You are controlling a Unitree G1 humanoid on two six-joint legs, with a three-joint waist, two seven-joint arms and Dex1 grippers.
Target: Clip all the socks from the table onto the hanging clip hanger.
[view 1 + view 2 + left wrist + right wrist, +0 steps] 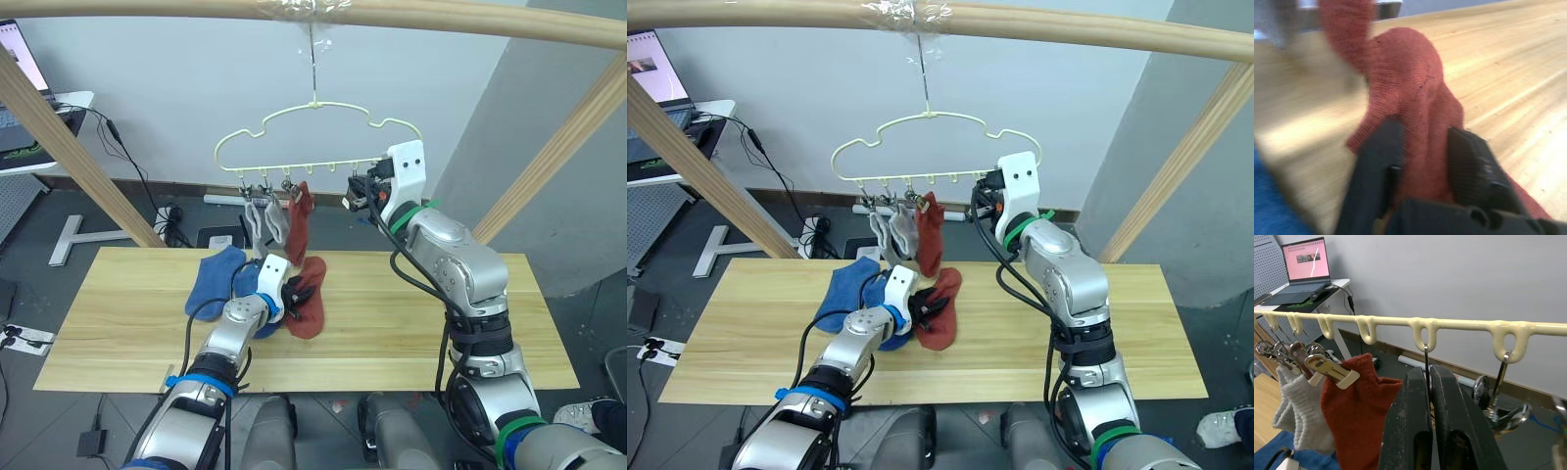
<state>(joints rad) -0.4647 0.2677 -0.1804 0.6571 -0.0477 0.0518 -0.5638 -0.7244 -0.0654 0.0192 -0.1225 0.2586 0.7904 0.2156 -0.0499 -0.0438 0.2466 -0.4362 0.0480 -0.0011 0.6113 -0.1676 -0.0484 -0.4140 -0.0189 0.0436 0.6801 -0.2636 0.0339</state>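
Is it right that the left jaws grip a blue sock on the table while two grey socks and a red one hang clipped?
Not quite: the left gripper grips a red sock, not a blue one, as the left wrist view shows. The rest stands.

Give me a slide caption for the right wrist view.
Right gripper pinching a clip's wire on the clip hanger, beside the hung rust red sock and grey socks.

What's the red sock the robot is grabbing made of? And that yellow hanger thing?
The rust red sock in the left gripper looks like soft knitted fabric: fine loops show and it crumples. The clip hanger looks like thin wire with a smooth pale yellow coating, perhaps plastic. Its clips look like shiny metal.
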